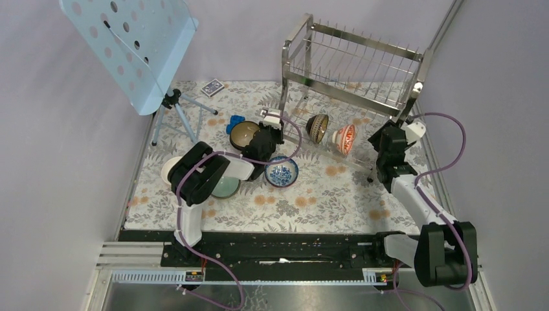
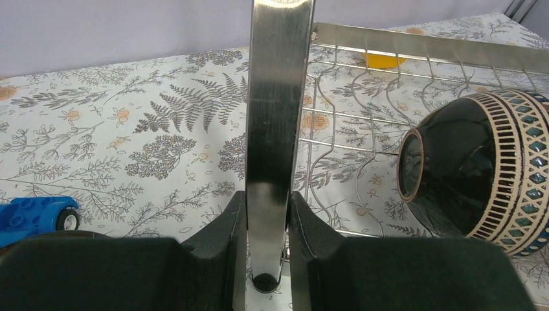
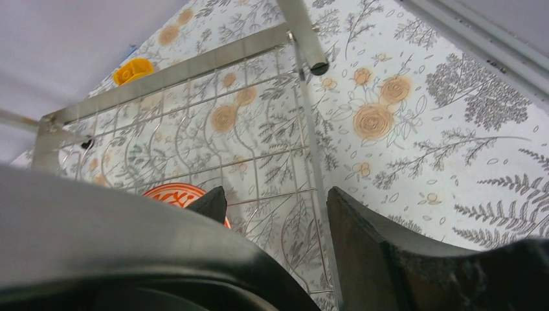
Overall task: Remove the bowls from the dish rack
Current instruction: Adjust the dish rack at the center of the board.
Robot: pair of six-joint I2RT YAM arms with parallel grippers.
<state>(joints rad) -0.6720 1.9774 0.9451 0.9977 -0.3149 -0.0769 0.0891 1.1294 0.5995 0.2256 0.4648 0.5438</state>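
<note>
Two bowls left on the lower tier of the dish rack (image 1: 285,71), on edge side by side: dark patterned bowl (image 2: 466,175) and, just to its right, orange-red bowl (image 1: 345,138). Four others out on the worktop (image 1: 324,201), near the left arm.

Clamped narrow, left claw (image 2: 267,223) on the rack's front-left steel post (image 2: 275,116), pads against both its faces. From there, dark patterned bowl just to the right and a little ahead, tipped on its side, foot ring turned toward that claw, mouth facing away. Axis therefore along the tier, roughly left to right.

Set wide, right claw (image 3: 272,194) low at the rack's front-right corner, with only a thin wire (image 3: 311,155) of the tier between the tips and nothing seen gripped. Orange-red bowl to its left, nearer this arm than the other, and likely the easier first pick. Probably calls for coming at a rim across that axis, from above or the front. On the left side, would need letting go of the post first.

Hard to make out:
- From the right wrist, only a sliver of orange-red rim, cut off by a blurred steel bar (image 3: 97,240) close to the lens.
- Cannot tell whether that bar touches the claw.
- From above, left fingertips lost behind the arm.
</note>
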